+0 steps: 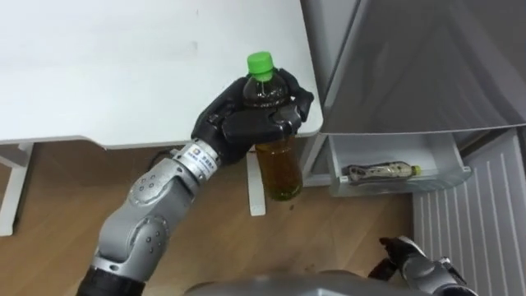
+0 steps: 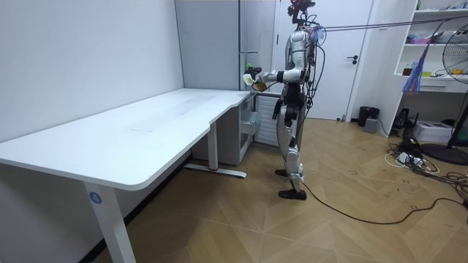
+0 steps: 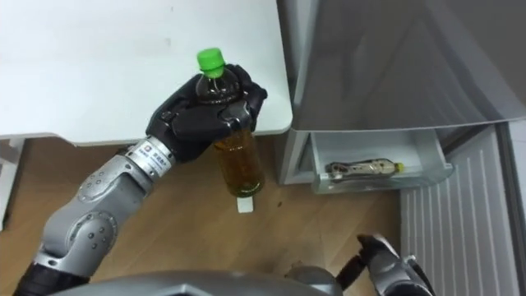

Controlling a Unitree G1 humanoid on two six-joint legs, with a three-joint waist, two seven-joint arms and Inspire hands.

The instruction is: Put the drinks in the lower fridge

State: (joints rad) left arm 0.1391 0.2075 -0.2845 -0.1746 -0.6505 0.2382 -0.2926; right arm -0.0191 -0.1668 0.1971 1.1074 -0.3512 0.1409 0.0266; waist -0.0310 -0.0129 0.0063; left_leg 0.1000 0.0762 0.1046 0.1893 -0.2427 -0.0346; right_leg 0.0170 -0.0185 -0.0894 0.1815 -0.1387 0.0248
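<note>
1. Left eye view: the left hand (image 1: 246,123) is wrapped round the tea bottle (image 1: 278,168) near its neck, upright, just off the table (image 1: 123,74) corner. The right hand (image 1: 421,265) sits low; it is open.
2. Room view: the robot stands beside the fridge (image 2: 219,44), bottle chest-high.
3. Right eye view: the open drawer (image 3: 427,177) holds a lying bottle (image 3: 366,168). Suggest swinging right, lowering, and setting the tea bottle beside it.

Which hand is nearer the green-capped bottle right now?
Left. The left hand is curled round the green-capped bottle, holding it upright at the table corner. The right hand sits low at the lower right, well apart from it.
</note>
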